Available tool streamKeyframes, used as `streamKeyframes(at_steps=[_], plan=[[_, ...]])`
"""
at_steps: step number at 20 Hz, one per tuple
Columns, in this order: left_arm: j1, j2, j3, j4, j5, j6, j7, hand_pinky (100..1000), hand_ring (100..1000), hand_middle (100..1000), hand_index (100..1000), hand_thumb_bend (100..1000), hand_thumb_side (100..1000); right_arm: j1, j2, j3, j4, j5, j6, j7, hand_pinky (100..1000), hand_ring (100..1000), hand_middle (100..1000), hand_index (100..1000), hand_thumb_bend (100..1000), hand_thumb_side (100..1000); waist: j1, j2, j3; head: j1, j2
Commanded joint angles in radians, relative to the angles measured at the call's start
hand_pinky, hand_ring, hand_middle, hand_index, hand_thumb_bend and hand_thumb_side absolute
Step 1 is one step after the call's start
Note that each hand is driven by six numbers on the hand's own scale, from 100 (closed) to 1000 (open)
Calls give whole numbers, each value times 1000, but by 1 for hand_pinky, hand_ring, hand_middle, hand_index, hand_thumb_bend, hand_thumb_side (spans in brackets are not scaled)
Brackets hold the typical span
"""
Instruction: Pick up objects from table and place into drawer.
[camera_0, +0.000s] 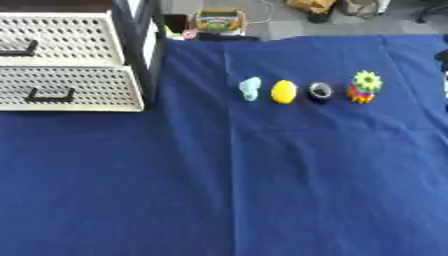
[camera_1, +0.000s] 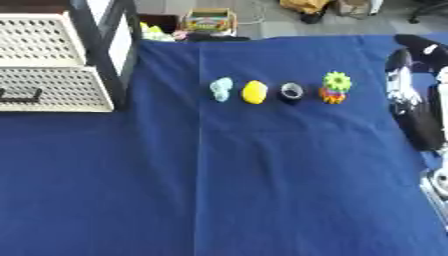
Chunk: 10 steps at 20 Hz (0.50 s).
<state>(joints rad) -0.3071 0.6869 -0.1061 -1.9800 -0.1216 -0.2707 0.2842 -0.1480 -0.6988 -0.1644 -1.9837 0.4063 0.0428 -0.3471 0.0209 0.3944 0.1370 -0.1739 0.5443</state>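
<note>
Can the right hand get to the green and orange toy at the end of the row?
Probably yes: the right arm is beside the green and orange toy, only bare blue cloth between.

**Table: blue cloth, four items in a row**

Table (camera_0: 262, 190) covered edge to edge in blue cloth. Row across the far middle, left to right: pale blue lump (camera_0: 250, 88), yellow oval (camera_0: 283, 92), black-and-silver ring (camera_0: 320, 92), stacked multicolour gear toy (camera_0: 364, 87). Items near each other, not touching. White perforated drawer unit (camera_0: 66, 75) at far left.
</note>
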Motion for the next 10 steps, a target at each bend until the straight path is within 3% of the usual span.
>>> streamKeyframes(at_steps=[1, 6, 10], plan=[[-5, 106, 17, -20, -36, 33, -26, 700, 424, 604, 847, 100, 638, 4, -77, -3, -16, 27, 18, 46, 677, 727, 633, 841, 100, 1000, -3, -26, -3, 3, -2], [-18, 232, 33, -20, -120, 98, -86, 674, 441, 610, 877, 100, 527, 14, -152, -3, -16, 48, 39, 112, 692, 742, 666, 856, 100, 1000, -6, -32, -8, 4, -15], [-32, 318, 29, -20, -198, 156, -173, 662, 463, 617, 922, 100, 534, 22, -203, -1, -16, 52, 46, 149, 697, 747, 681, 860, 100, 1000, -9, -36, -11, 3, -9]])
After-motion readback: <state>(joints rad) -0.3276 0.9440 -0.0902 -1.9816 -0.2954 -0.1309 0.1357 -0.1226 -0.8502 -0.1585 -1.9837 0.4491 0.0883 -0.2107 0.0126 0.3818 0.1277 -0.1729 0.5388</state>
